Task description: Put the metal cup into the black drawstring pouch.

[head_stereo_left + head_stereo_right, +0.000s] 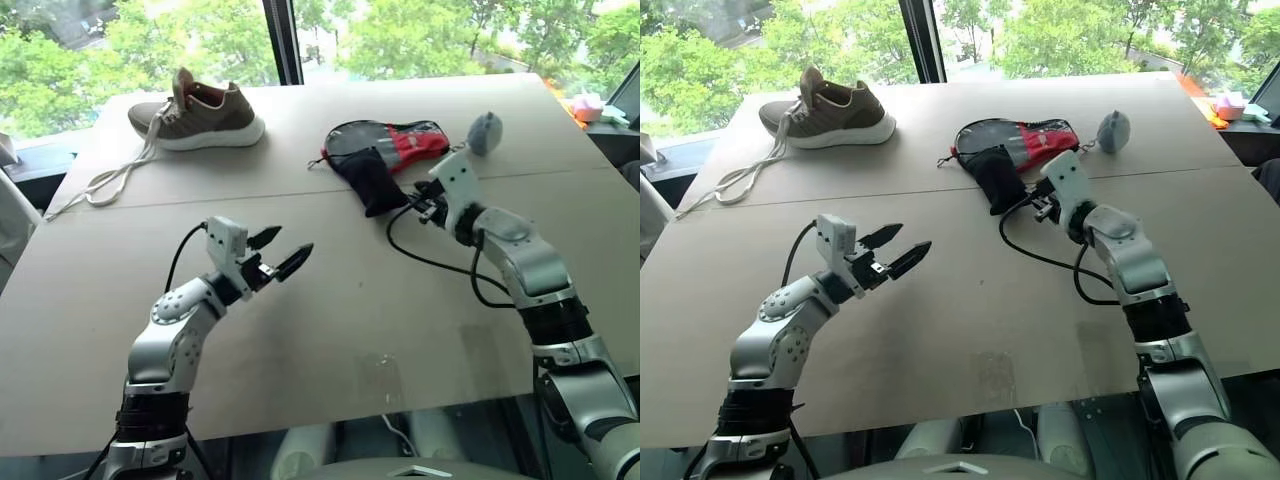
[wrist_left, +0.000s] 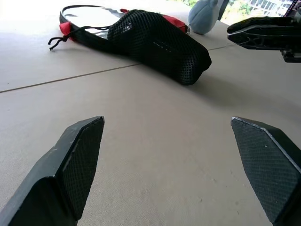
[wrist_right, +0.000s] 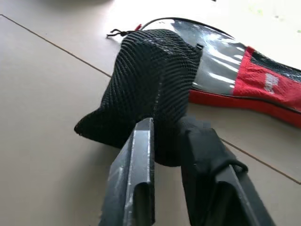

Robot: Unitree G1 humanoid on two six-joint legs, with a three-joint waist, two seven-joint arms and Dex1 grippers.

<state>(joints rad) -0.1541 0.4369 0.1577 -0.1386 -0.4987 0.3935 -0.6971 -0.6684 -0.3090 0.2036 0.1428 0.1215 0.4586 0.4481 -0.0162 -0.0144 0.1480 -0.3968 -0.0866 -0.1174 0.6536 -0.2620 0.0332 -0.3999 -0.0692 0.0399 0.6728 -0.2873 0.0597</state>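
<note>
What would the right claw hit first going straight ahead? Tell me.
Most likely the black drawstring pouch, lying directly ahead of the shut right claw; the exact gap is hard to judge.

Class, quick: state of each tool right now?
Left tool: open, holding nothing.
Right tool: closed, holding nothing, right by the black drawstring pouch.

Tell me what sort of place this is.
Probably an indoor test or office room by a window: a plain tabletop with loose test objects, a shoe and a racket-shaped case, and green trees behind the glass.
</note>
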